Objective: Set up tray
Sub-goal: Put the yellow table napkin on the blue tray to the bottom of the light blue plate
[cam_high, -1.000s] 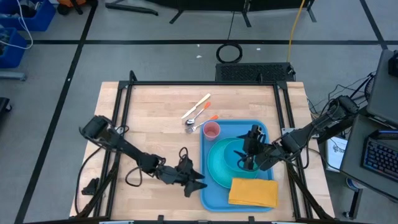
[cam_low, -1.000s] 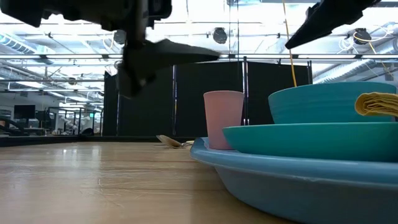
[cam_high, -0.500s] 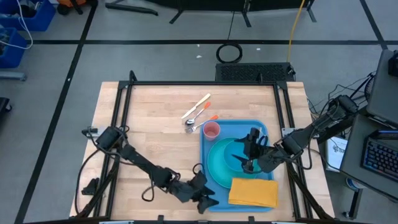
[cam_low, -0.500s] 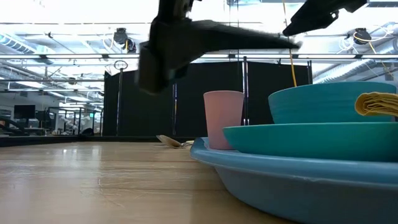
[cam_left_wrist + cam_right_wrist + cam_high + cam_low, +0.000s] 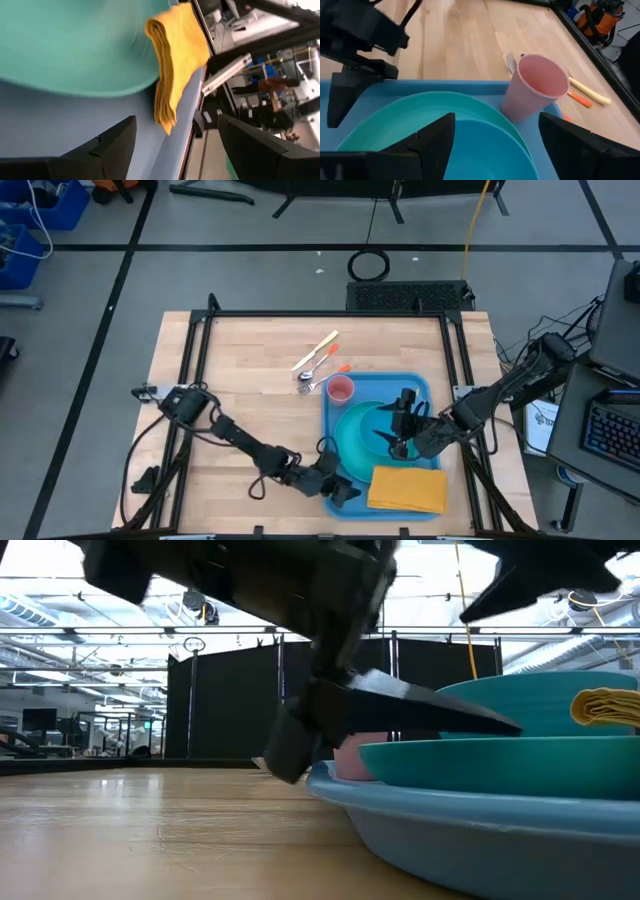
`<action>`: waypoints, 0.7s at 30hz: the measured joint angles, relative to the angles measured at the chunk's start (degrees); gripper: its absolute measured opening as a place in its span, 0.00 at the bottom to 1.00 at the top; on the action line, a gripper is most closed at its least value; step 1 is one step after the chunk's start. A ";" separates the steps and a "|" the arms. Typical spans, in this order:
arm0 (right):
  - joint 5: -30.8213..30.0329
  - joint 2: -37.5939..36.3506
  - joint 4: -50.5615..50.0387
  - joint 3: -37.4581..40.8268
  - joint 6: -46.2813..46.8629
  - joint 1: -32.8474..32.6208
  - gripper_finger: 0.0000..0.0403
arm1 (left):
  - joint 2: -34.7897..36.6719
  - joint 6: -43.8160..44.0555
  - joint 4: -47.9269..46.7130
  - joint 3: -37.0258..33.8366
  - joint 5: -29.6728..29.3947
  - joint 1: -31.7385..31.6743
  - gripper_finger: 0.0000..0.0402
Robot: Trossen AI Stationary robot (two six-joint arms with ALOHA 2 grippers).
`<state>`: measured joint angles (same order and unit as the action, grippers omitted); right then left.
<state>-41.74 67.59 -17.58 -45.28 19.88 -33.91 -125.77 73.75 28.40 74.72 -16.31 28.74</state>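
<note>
**Tray loaded, both grippers close in**

The tray (image 5: pixel 385 445) is blue, flat and low-rimmed, and lies on the table's near right. On it are a plate (image 5: pixel 352 448), a bowl (image 5: pixel 385 430), a cup (image 5: pixel 341 389) and a napkin (image 5: pixel 407 488). The left gripper (image 5: pixel 338 488), fingers apart, is at its near left edge. The right gripper (image 5: pixel 400 428), also spread, hangs over the bowl. A careless reach could nudge the plate or crumple the napkin.

No text, label, brand, number or sign can be read anywhere in these views, neither on the table's things nor in the room behind.
</note>
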 joint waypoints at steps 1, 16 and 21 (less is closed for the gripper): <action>0.00 0.02 0.65 0.66 -0.02 0.00 0.68 | -0.37 0.30 0.11 0.25 0.28 -0.30 0.70; -0.13 0.00 10.14 4.22 -5.38 0.06 0.67 | -0.64 7.75 0.49 0.78 5.80 0.09 0.70; -0.13 0.00 10.10 4.22 -5.40 0.07 0.67 | -0.66 10.54 0.23 0.78 4.90 -0.02 0.70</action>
<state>-41.87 67.59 -7.48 -41.06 14.48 -33.85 -126.43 84.29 28.63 75.50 -11.41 28.72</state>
